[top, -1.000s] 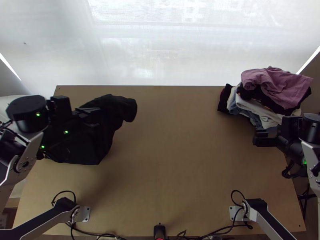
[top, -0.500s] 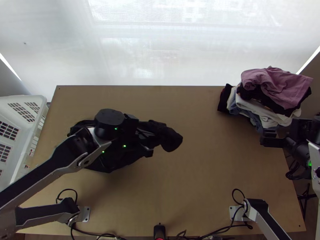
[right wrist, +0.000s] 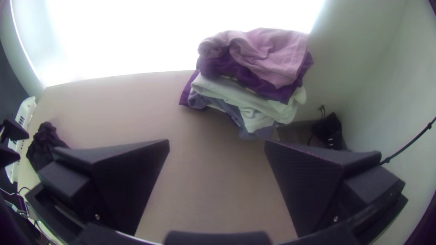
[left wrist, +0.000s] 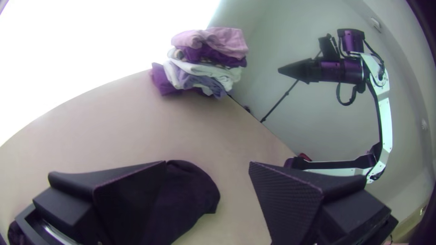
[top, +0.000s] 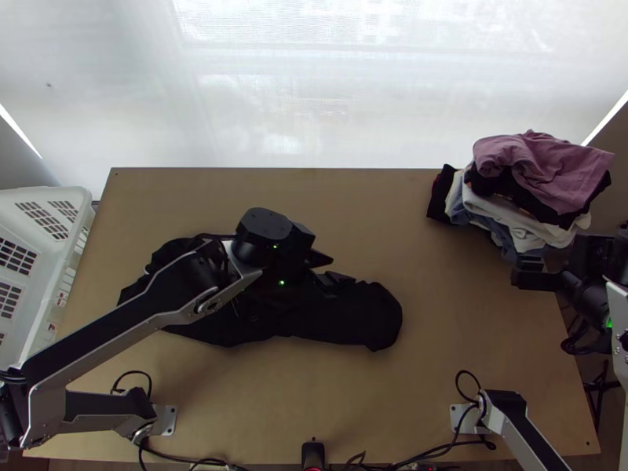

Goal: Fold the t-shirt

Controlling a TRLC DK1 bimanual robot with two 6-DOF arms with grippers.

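Note:
A black t-shirt (top: 337,318) lies bunched and stretched out sideways on the left and middle of the table. Above it my left gripper (top: 328,269) stands open, its fingers apart. In the left wrist view the dark cloth (left wrist: 193,195) shows behind one finger, and nothing is between the fingertips of the left gripper (left wrist: 208,165). At the table's right edge is my right gripper (top: 527,272), far from the shirt. The right wrist view has the right gripper (right wrist: 217,143) open and without cloth, with the black shirt (right wrist: 44,145) off beyond it.
A pile of folded clothes (top: 542,177), pink on top, sits at the table's back right corner. A white basket (top: 59,259) stands along the left edge. Bare tabletop (top: 439,337) lies between the shirt and the right arm.
My left gripper has moved right from the left side, and the black shirt now extends farther toward the middle. The right gripper has shifted slightly to the right.

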